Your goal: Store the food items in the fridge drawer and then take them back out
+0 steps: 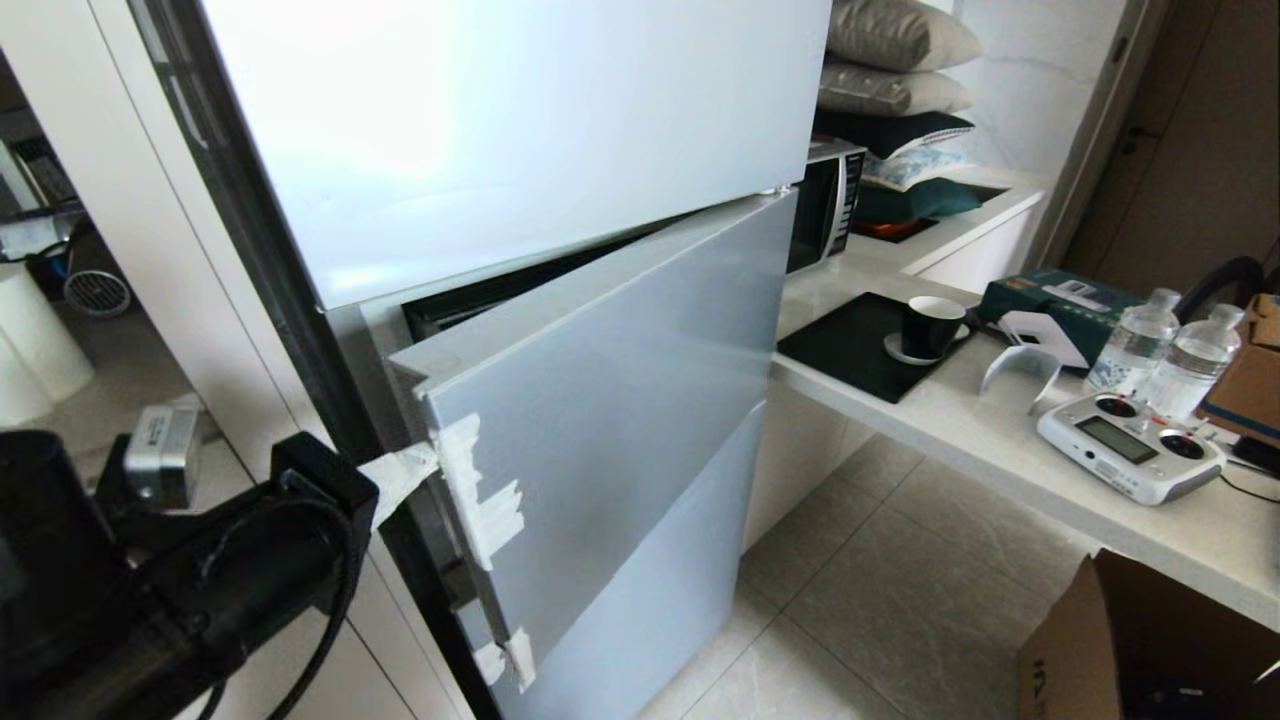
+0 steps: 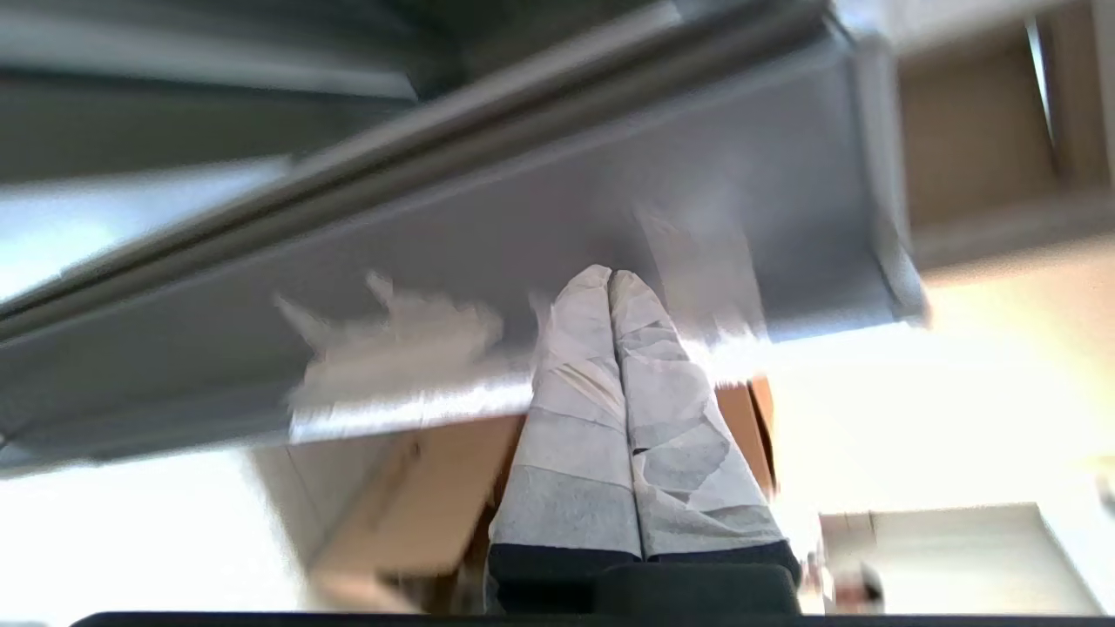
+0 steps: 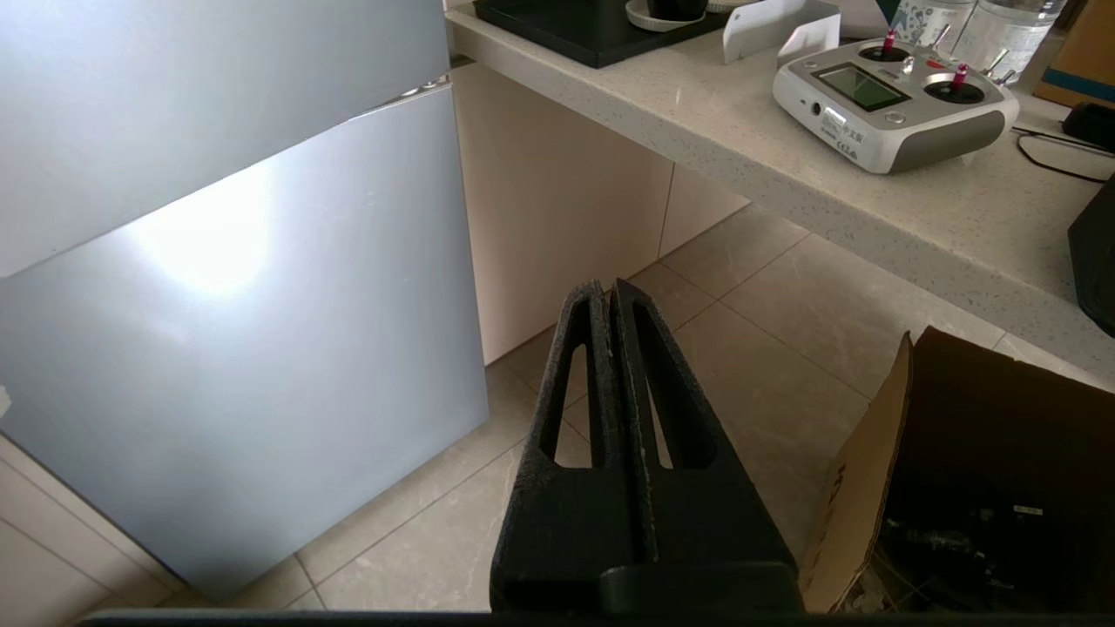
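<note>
The pale blue-white fridge point(image 1: 520, 130) fills the middle of the head view. Its middle door panel point(image 1: 620, 400) stands ajar, swung out at the edge nearest my left arm, with a dark gap above it. White tape scraps point(image 1: 480, 490) mark that edge. My left gripper point(image 1: 400, 478), with white-wrapped fingers, is shut and empty, its tips at the taped door edge point(image 2: 523, 218); the left wrist view shows the tips point(image 2: 610, 277) pressed together. My right gripper point(image 3: 607, 292) is shut and empty, low over the floor tiles. The food items and the fridge drawer are hidden.
A pale counter point(image 1: 1000, 440) runs to the right of the fridge, carrying a black cup point(image 1: 932, 327), a white remote controller point(image 1: 1130, 445), two water bottles point(image 1: 1135, 340) and a microwave point(image 1: 825, 205). An open cardboard box point(image 1: 1130, 640) stands on the floor at the lower right.
</note>
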